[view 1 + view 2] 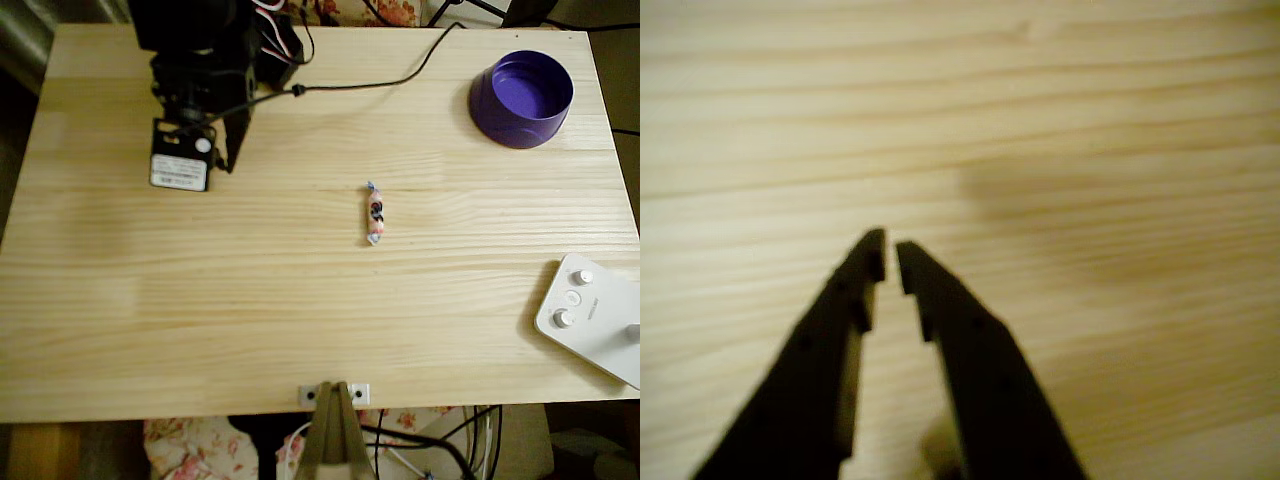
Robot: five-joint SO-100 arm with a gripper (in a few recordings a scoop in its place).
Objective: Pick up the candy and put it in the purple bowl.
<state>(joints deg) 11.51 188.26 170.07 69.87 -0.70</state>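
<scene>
gripper (890, 262) nearly closed, candy (375, 213) well apart

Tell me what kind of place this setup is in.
Probably a home hobby bench: a pale wooden table with a loose cable, a white device with knobs, and floral fabric below its edge.

Warm, yellowish light falls evenly on the table (300, 320) in the overhead view. In the wrist view the hand (890, 262) is blurred, with a soft shadow right of it.
</scene>
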